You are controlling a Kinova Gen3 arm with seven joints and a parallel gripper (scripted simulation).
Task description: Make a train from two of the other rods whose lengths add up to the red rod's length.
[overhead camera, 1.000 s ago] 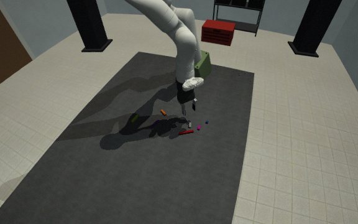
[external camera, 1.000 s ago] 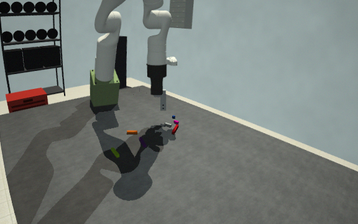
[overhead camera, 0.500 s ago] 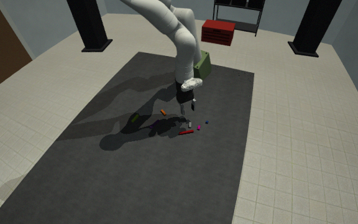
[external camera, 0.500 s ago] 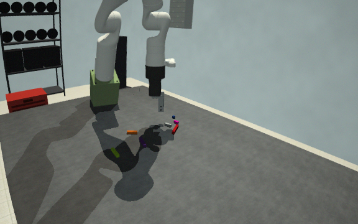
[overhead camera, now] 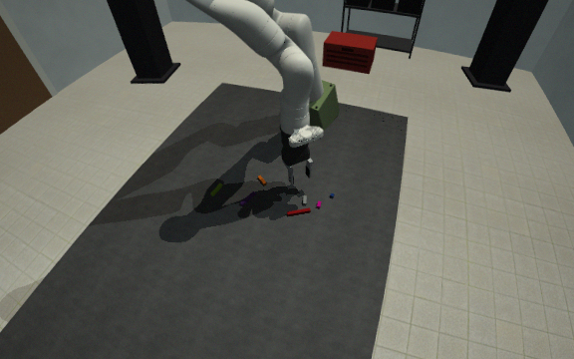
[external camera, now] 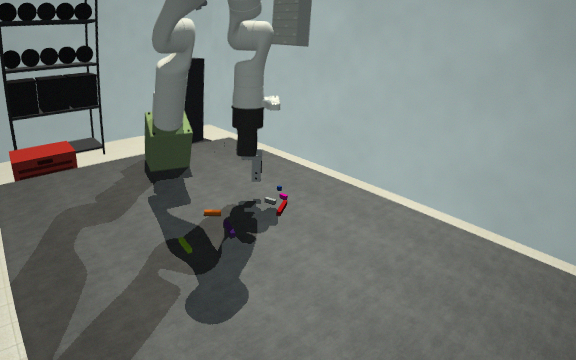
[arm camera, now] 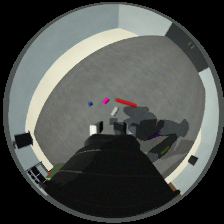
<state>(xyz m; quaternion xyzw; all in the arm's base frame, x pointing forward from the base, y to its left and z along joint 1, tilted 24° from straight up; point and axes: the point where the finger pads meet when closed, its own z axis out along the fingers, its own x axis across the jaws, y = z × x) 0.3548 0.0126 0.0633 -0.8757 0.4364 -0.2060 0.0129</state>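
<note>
The red rod lies flat on the dark mat, also seen in the exterior view and the wrist view. Just behind it lie a short grey rod, a magenta rod and a small blue rod. An orange rod, a purple rod in shadow and a lime rod lie further left. My gripper hangs open and empty above the grey rod, well clear of the mat, and also shows in the exterior view.
The arm's green base block stands at the mat's far edge. A red toolbox and a black shelf stand beyond it. Black pillars stand at the back.
</note>
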